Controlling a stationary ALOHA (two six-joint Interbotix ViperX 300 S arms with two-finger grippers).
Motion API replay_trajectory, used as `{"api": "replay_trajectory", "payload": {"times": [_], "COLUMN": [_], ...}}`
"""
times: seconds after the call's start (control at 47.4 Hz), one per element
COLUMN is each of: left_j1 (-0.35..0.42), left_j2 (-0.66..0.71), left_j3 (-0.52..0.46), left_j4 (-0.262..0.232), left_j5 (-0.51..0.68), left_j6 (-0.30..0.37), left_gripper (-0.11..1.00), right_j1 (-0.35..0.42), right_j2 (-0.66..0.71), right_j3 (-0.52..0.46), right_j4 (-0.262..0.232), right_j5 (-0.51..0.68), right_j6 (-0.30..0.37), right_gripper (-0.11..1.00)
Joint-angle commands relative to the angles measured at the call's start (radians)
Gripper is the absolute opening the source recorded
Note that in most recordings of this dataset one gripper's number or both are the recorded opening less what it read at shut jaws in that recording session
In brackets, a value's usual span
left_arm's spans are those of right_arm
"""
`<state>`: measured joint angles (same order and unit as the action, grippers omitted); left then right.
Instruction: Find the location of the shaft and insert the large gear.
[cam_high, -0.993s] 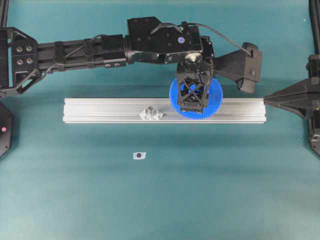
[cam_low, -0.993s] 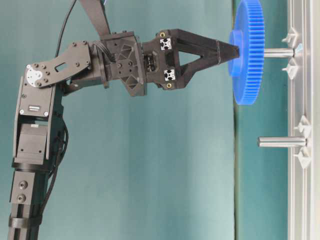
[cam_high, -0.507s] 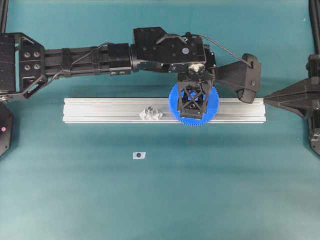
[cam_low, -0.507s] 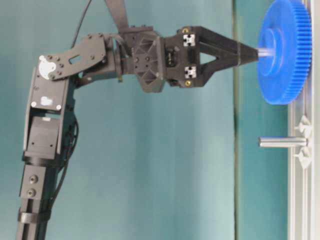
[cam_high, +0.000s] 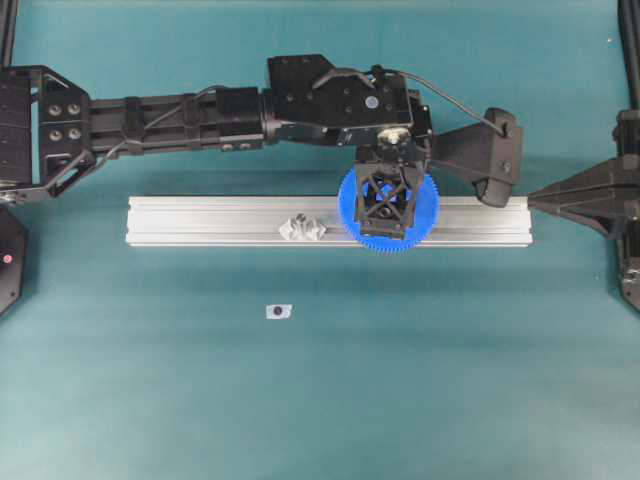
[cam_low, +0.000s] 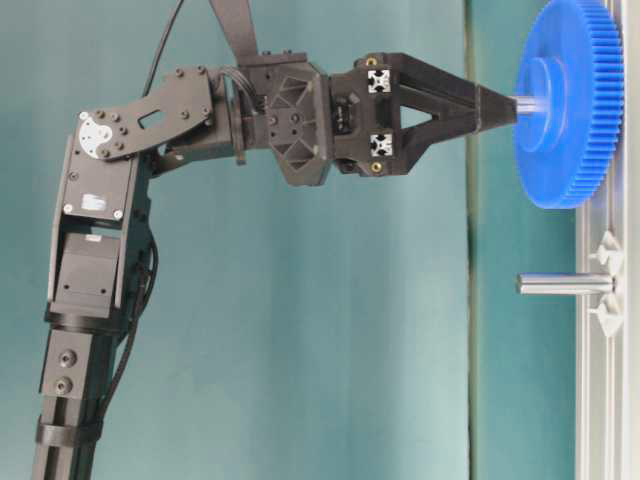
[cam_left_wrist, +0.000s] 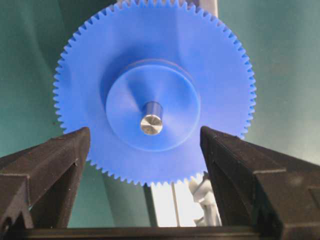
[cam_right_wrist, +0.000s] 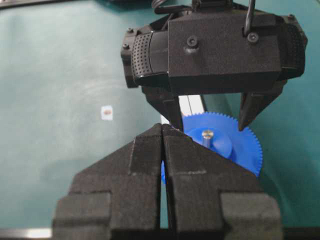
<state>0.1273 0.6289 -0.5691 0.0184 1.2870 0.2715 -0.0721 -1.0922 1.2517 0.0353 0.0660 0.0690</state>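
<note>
**Inspector A:** Large gear (cam_left_wrist: 155, 95) is on the shaft (cam_left_wrist: 151, 124). The left wrist view shows the silvery pin end standing proud through the central hole of the hub, and the table-level view shows the blue disc sitting down close to the aluminium rail (cam_high: 220, 220).

**Inspector B:** Is it released?

**Inspector A:** It appears so. The left gripper (cam_left_wrist: 145, 145) has its jaws spread wide, one dark finger on each side of the hub, with clear gaps between the pads and the plastic. Nothing is held.

**Inspector B:** And the right gripper (cam_right_wrist: 163, 145)?

**Inspector A:** Jaws pressed together, empty, parked near the rail's end and well apart from the gear.

**Inspector B:** Fully seated?

**Inspector A:** I cannot confirm contact between the disc's underside and the rail; the table-level view shows them very close, no more. The second pin (cam_low: 563, 284) further along the rail is bare.

**Inspector B:** Remaining work?

**Inspector A:** In my judgement, insertion is essentially complete. What is left is lifting the left arm clear without brushing the teeth.
</note>
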Motion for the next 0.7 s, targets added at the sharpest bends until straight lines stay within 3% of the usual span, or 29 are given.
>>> {"api": "replay_trajectory", "payload": {"times": [0.0,0.676], "left_j1": [0.002,0.002], "left_j2": [-0.046,-0.077], "left_j3": [-0.026,-0.094], "left_j4": [0.003,0.003], "left_j5": [0.000,0.066], "left_j6": [0.000,-0.035], "left_gripper": [0.84,0.84], "right_j1": [-0.002,-0.003], "right_j2": [0.006,0.006], "right_j3": [-0.011,-0.011], "right_j4": [0.002,0.002], "right_j5": [-0.006,-0.006], "right_j6": [0.008,0.009], "right_gripper": [-0.02,-0.02]}}
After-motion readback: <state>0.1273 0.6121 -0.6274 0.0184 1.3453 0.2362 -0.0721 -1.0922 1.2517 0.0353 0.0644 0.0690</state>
